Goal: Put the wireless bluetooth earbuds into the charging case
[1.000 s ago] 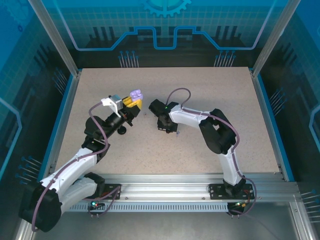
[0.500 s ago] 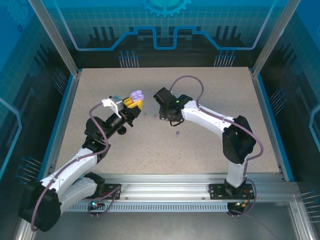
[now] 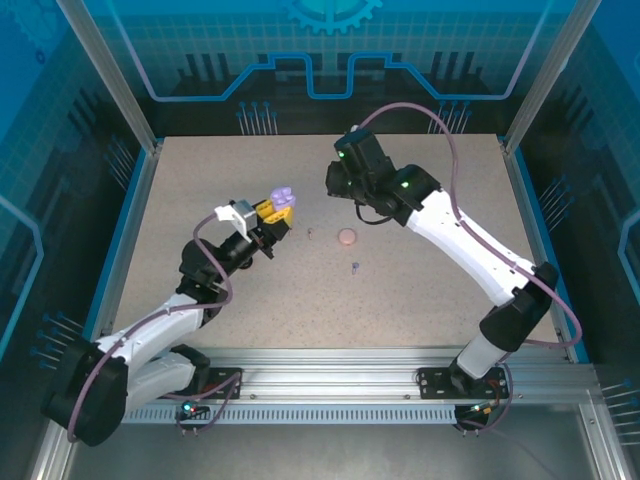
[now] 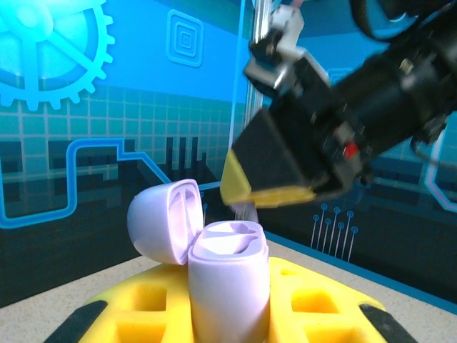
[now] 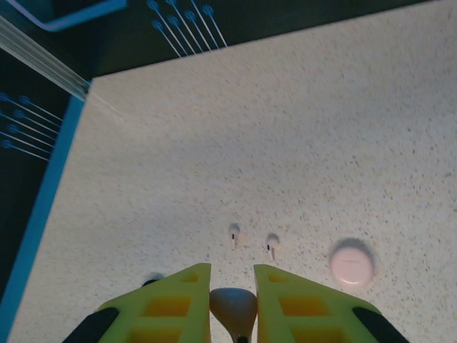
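The left tool (image 3: pixel 270 213) grips the open purple charging case (image 4: pixel 228 282); the right tool (image 5: pixel 232 286) pinches a pale pink earbud (image 5: pixel 233 307) (tiny thing), which may slip out mid-carry.

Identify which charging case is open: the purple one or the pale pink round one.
The purple plastic case in the left tool: its lid is hinged back. The pale pink round case lies shut on the table.
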Robot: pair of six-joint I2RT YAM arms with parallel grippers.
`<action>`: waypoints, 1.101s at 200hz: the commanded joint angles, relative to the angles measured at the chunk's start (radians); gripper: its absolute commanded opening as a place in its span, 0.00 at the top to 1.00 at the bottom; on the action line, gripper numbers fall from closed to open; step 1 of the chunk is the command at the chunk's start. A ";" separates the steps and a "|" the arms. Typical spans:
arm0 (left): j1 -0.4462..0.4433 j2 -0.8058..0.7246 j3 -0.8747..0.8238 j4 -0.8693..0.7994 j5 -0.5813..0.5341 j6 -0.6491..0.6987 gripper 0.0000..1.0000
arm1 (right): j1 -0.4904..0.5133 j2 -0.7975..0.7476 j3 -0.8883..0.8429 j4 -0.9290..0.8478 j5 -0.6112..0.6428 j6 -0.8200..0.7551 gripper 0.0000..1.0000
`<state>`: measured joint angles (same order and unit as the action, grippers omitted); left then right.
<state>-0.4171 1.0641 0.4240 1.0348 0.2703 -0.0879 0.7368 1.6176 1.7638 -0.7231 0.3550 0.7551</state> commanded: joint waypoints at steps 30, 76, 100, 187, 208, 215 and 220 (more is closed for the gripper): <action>-0.012 0.090 0.042 0.139 0.073 0.147 1.00 | -0.002 -0.122 -0.021 0.164 -0.094 -0.174 0.81; -0.013 0.153 0.098 0.178 0.133 0.163 1.00 | 0.021 -0.196 -0.094 0.315 -0.228 -0.328 0.81; -0.014 0.176 0.122 0.209 0.151 0.159 1.00 | 0.042 -0.226 -0.146 0.383 -0.290 -0.402 0.81; -0.013 0.210 0.188 0.228 0.210 0.140 1.00 | 0.102 -0.248 -0.228 0.483 -0.325 -0.479 0.82; -0.013 0.222 0.189 0.245 0.210 0.132 1.00 | 0.106 -0.247 -0.231 0.493 -0.323 -0.479 0.82; -0.014 0.224 0.191 0.246 0.211 0.132 1.00 | 0.107 -0.246 -0.231 0.494 -0.323 -0.477 0.82; -0.014 0.226 0.192 0.247 0.210 0.132 1.00 | 0.109 -0.244 -0.233 0.494 -0.323 -0.478 0.82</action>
<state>-0.4240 1.2774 0.5842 1.2186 0.4534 0.0517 0.8268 1.3933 1.5406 -0.2760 0.0402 0.2947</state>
